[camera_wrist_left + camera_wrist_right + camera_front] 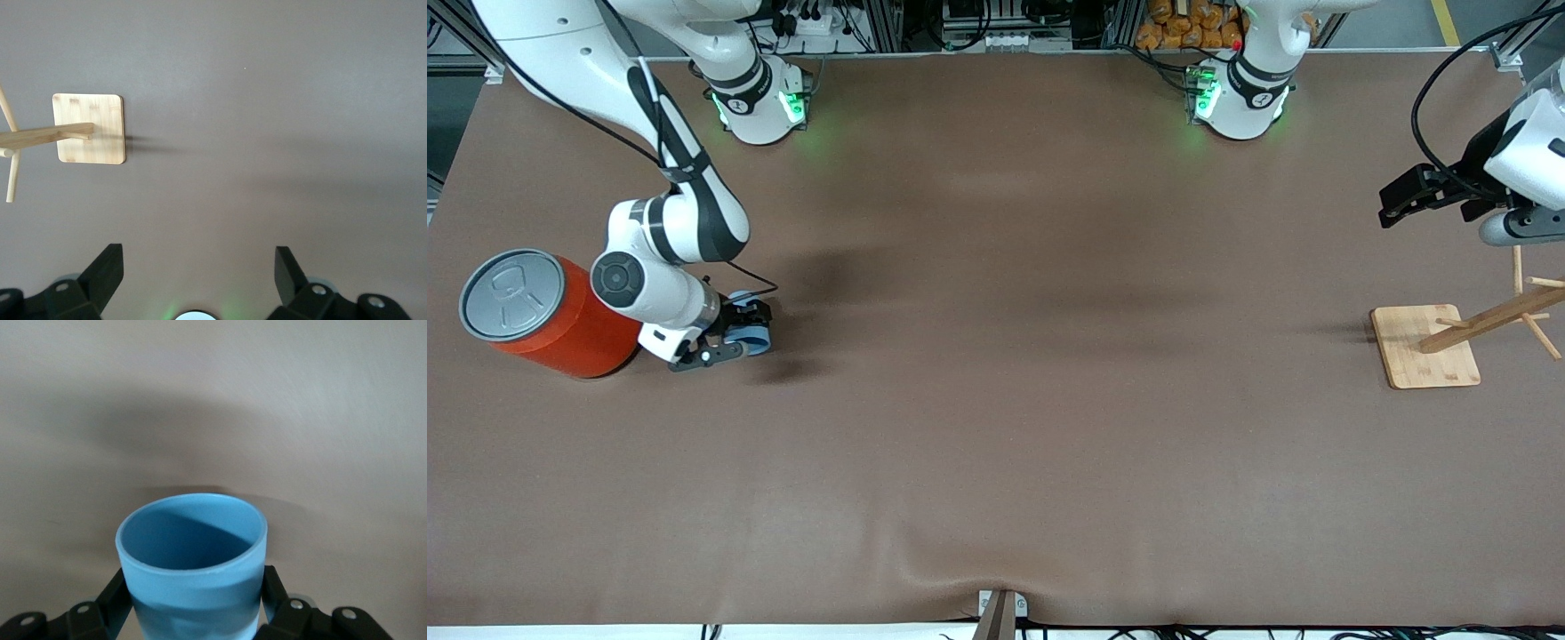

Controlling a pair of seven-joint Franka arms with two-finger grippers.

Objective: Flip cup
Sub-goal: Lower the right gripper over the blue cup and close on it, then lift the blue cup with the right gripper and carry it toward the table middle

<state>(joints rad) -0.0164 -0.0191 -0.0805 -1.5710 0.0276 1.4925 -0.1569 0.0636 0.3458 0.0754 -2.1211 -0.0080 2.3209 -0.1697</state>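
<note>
The light-blue cup (754, 339) is between the fingers of my right gripper (734, 338), low at the table beside the orange can, toward the right arm's end. In the right wrist view the cup (193, 567) fills the space between the black fingers (113, 597), and I can see into its open mouth. My right gripper (193, 597) is shut on it. I cannot tell whether the cup touches the table. My left gripper (1396, 203) is open and empty, up in the air at the left arm's end; the left wrist view (198, 267) shows it with its fingers wide apart.
A big orange can (560, 320) with a grey pull-tab lid stands right beside the right wrist. A wooden peg rack on a square bamboo base (1414, 351) stands under the left gripper and also shows in the left wrist view (90, 130). A brown mat (996, 400) covers the table.
</note>
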